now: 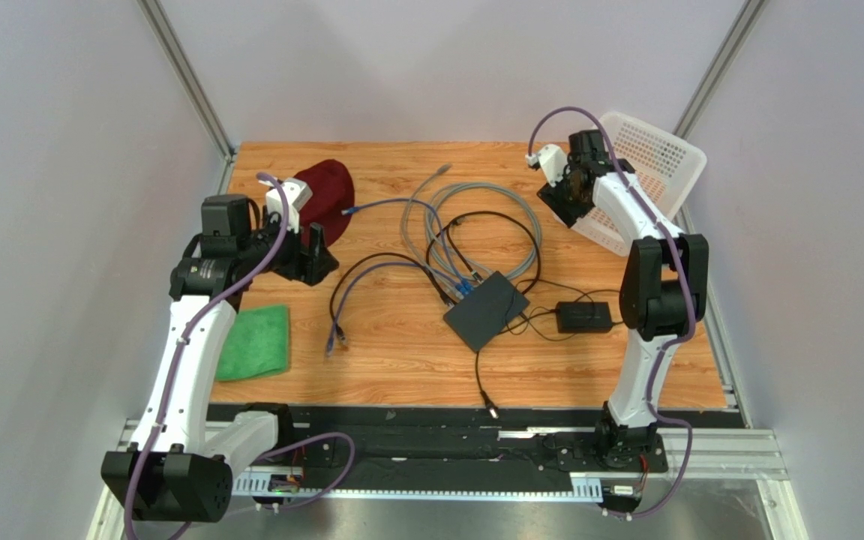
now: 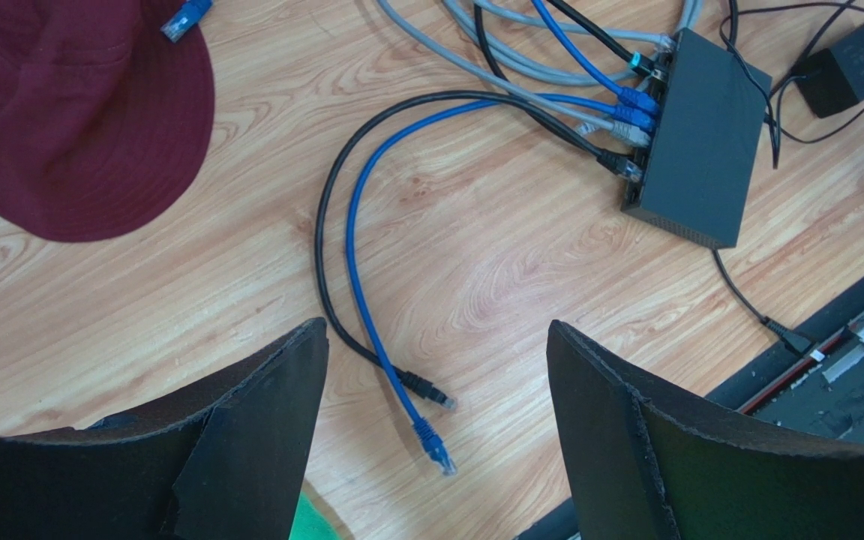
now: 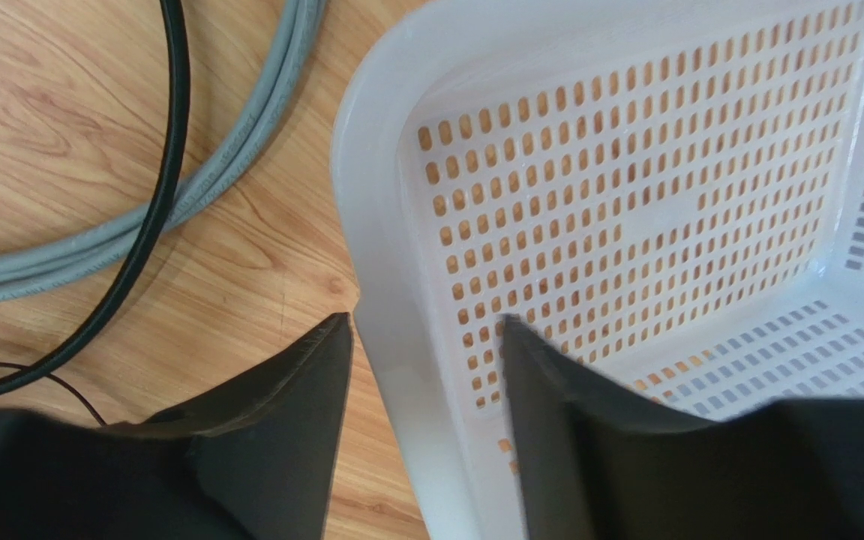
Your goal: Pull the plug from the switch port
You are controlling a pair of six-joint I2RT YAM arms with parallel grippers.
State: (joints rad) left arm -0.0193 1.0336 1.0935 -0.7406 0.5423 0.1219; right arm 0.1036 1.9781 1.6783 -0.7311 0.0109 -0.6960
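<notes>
The switch [image 1: 485,311] is a flat black box lying mid-table. Several plugs [image 1: 456,290] on blue, grey and black cables sit in the sockets along its far-left edge. In the left wrist view the switch [image 2: 701,141] is at the upper right, with its plugs [image 2: 632,118] in a row. My left gripper [image 1: 315,261] is open and empty, well left of the switch; in its own view the left gripper [image 2: 437,332] hangs over two loose cable ends [image 2: 437,422]. My right gripper [image 1: 564,209] is open at the back right; in its own view the right gripper [image 3: 425,326] straddles a basket rim.
A white perforated basket [image 1: 656,158] stands at the back right, and its rim [image 3: 386,225] runs between my right fingers. A black power adapter [image 1: 583,316] lies right of the switch. A maroon cap [image 1: 330,194] and a green cloth [image 1: 256,341] lie at the left. Grey cable loops [image 1: 482,214] lie behind the switch.
</notes>
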